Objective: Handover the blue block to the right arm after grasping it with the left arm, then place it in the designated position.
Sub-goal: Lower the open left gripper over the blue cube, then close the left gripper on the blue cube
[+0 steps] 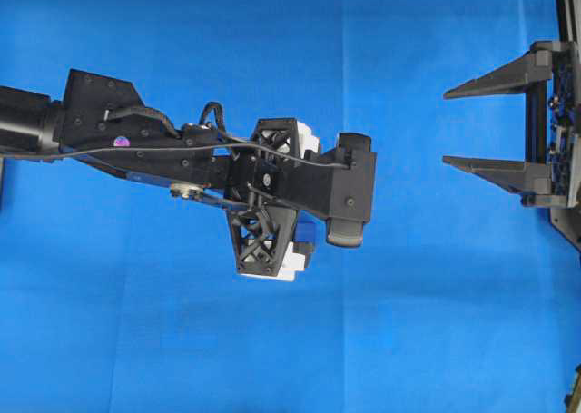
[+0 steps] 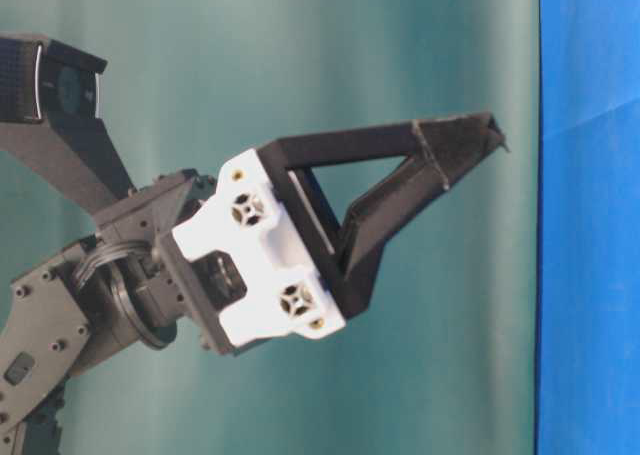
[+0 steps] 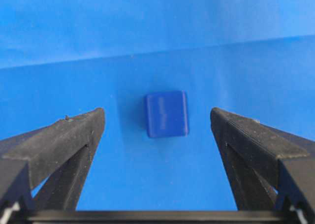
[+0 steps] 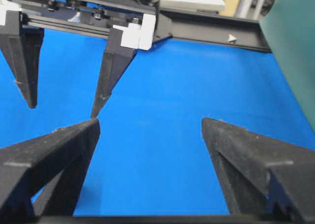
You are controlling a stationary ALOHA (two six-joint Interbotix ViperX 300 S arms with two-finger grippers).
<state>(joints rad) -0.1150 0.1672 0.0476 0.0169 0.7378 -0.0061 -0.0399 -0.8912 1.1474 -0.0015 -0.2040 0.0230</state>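
The blue block (image 3: 166,114), a small dark-blue cube, lies on the bright-blue cloth (image 1: 272,358). My left gripper (image 3: 156,111) points down over it, open. The block sits in line with the gap between the two black fingers, slightly right of centre, and touches neither. In the overhead view the left gripper's body (image 1: 281,200) partly covers the block. My right gripper (image 1: 447,127) is at the right edge, open, with nothing between its fingers (image 4: 150,120). It points toward the left gripper (image 4: 63,111). No mark for the designated position shows on the cloth.
A black rail (image 4: 211,29) runs along the cloth's far edge in the right wrist view, with a white surface behind it. A teal backdrop (image 2: 300,55) stands behind the left gripper's finger (image 2: 440,165) in the table-level view.
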